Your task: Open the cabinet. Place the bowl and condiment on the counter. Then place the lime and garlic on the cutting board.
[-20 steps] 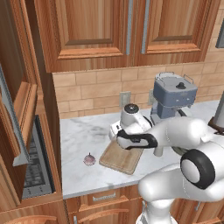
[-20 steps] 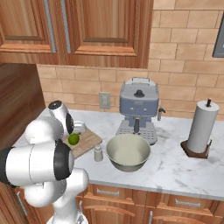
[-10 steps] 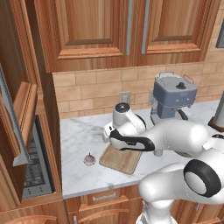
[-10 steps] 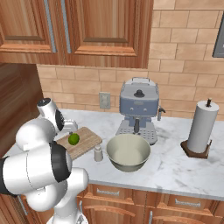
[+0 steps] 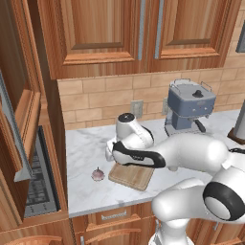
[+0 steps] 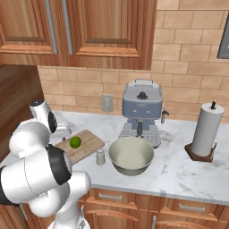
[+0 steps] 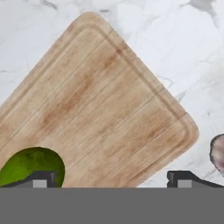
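Observation:
My gripper (image 7: 111, 179) hangs open over the far left edge of the cutting board (image 7: 100, 109), with nothing between its fingers. The lime (image 7: 30, 168) lies on the board beside one fingertip (image 7: 41, 178). The garlic (image 7: 217, 153) rests on the marble just off the board's edge. In the left base view the gripper (image 5: 111, 152) points down at the board (image 5: 134, 176), with the garlic (image 5: 97, 174) a little to its left. The right base view shows the lime (image 6: 75, 142), the condiment (image 6: 101, 156) and the bowl (image 6: 131, 155) on the counter (image 6: 179, 172). The cabinet door (image 5: 19, 115) stands open at left.
A blue-grey coffee machine (image 6: 142, 112) stands against the brick wall behind the bowl. A paper-towel roll (image 6: 206, 129) is at the right. Closed wall cabinets (image 5: 139, 33) hang above. The open door juts out past the counter's left end.
The hand has swung left across the cutting board, toward the garlic's side. The lime stays where it was on the board. The jaws have stayed open.

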You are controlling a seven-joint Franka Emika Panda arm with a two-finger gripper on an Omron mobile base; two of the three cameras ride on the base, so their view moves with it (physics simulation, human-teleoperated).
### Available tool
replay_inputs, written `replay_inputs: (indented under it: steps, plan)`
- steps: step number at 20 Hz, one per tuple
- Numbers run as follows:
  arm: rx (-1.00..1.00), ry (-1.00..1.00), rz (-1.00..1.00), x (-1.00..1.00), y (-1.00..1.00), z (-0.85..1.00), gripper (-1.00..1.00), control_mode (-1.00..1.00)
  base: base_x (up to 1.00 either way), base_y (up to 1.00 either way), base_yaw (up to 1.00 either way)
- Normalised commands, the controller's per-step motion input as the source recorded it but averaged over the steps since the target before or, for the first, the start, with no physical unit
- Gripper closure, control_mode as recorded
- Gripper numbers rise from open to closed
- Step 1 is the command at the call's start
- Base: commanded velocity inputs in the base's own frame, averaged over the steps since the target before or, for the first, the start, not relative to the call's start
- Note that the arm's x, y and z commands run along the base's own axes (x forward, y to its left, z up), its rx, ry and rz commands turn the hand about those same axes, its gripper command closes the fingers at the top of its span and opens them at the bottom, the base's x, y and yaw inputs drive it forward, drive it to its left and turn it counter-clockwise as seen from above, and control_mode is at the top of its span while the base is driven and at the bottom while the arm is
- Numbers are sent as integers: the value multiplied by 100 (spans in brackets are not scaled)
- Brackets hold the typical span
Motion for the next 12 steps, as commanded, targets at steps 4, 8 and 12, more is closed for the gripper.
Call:
replay_inputs:
  steps: [4, 8, 12]
  plan:
    - [0, 10, 5, -22, 34, 0, -100, -100, 0, 0, 0]
    - [0, 9, 5, -18, 32, -1, -100, -100, 0, 0, 0]
    - [0, 5, 7, -23, 21, -10, -100, -100, 0, 0, 0]
